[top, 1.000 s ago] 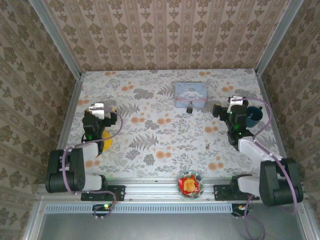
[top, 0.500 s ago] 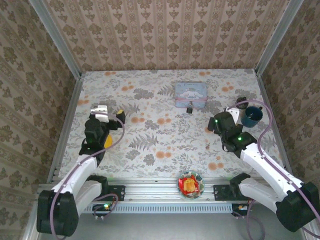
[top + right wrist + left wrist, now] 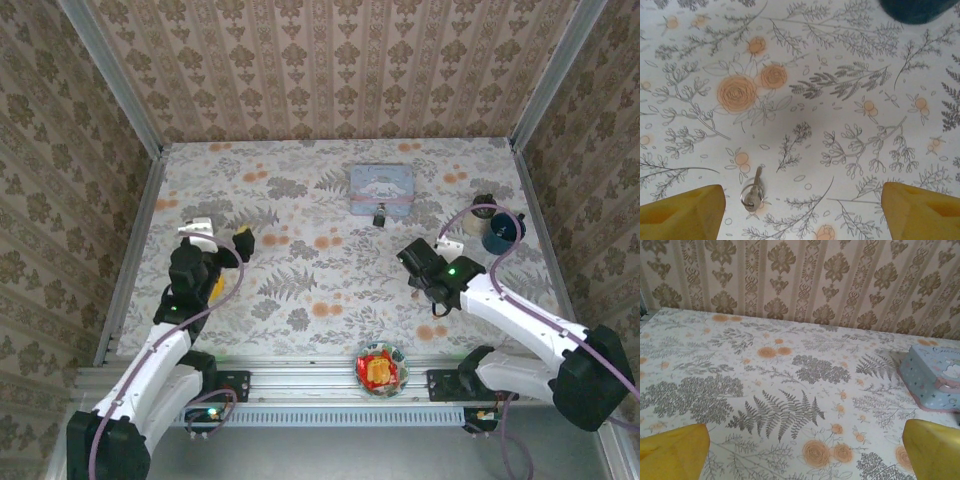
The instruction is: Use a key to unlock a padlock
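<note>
Floral counter [image 3: 300, 200], wallpapered walls [image 3: 330, 70]. The left pincer [image 3: 805, 455] and right pincer [image 3: 802, 210] stand wide, empty. Right wrist view: key [image 3: 752, 192] lies on counter.

Grey ferns and orange roses on white tablecloth [image 3: 790, 340]; pale blue tin [image 3: 932, 372] (pink trim); yellow fingertips [image 3: 680, 212]; silvery key [image 3: 753, 191]; beige damask-striped wallpaper [image 3: 790, 275].

top looks down; wrist views close over table [image 3: 300, 215]
</note>
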You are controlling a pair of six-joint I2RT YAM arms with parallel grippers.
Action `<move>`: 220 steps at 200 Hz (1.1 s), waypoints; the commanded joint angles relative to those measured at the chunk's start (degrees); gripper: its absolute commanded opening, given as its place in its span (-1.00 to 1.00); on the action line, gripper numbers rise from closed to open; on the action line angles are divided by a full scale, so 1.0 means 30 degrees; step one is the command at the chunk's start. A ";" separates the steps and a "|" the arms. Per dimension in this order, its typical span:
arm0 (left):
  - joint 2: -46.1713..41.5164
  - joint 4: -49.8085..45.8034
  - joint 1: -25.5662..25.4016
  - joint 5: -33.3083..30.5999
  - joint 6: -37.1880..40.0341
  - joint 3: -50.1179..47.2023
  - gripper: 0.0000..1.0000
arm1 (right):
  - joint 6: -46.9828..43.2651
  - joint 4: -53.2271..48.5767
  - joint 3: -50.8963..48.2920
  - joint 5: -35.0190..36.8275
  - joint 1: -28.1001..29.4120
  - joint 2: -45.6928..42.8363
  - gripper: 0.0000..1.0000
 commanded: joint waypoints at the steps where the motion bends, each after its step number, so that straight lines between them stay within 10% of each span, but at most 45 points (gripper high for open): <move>1: -0.0258 -0.0595 -0.0075 -0.0700 -0.0470 0.0121 1.00 | 0.1249 -0.0648 0.0569 -0.0401 0.0168 0.0397 0.55; 220: -0.0353 0.1921 -0.0067 -0.0411 -0.1529 -0.1481 1.00 | 0.2064 0.2556 0.1030 -0.3209 0.0138 0.6590 0.03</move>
